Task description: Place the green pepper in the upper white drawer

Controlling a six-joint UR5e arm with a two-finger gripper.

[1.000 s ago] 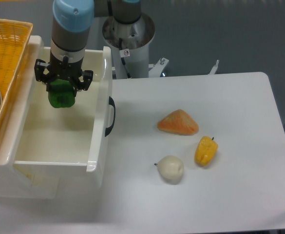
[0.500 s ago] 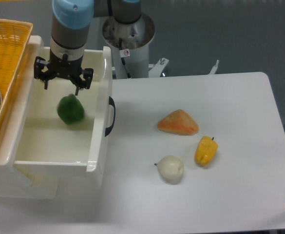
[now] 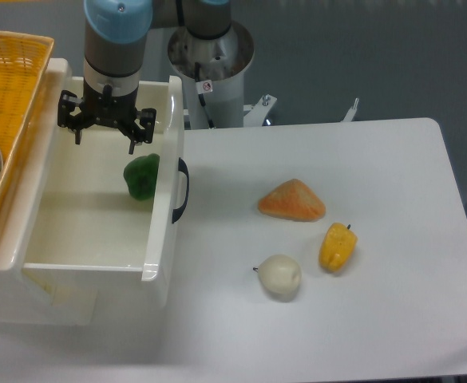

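Flat matte white table (image 3: 393, 319) with rounded corners, lit evenly, bare grey floor behind it. At the table's back edge, a white cylindrical robot pedestal (image 3: 214, 76) carrying a small red-and-white sticker, print too small to read. No other legible writing anywhere.

Against the table's left side, the large glossy white plastic drawer box (image 3: 97, 231) with deep walls, pulled open, dark curved handle (image 3: 180, 190) on the wall facing the table. Inside it, toward the handle-side wall and nearer the back than the front, the small glossy dark-green lumpy pepper (image 3: 141, 176), lying on the drawer floor, close to that wall, contact not discernible. Free of the gripper.

Above the drawer's rear part, the black two-finger gripper (image 3: 105, 132) on a grey arm with a pale blue cap, pointing down at a slight tilt, fingers spread wide and empty, up and to the left of the pepper, clear of it.

Left of the drawer, partly cut off by the frame edge, a yellow woven basket (image 3: 9, 88) resting over the drawer's far rim, with a few small green-yellow items on a plate at its edge.

Right of the drawer on the table: an orange wedge-shaped item (image 3: 292, 200), then a small yellow pepper (image 3: 337, 246) further right and forward, and a pale cream round bulb-like item (image 3: 280, 276) just left of the yellow one. All three apart from one another.
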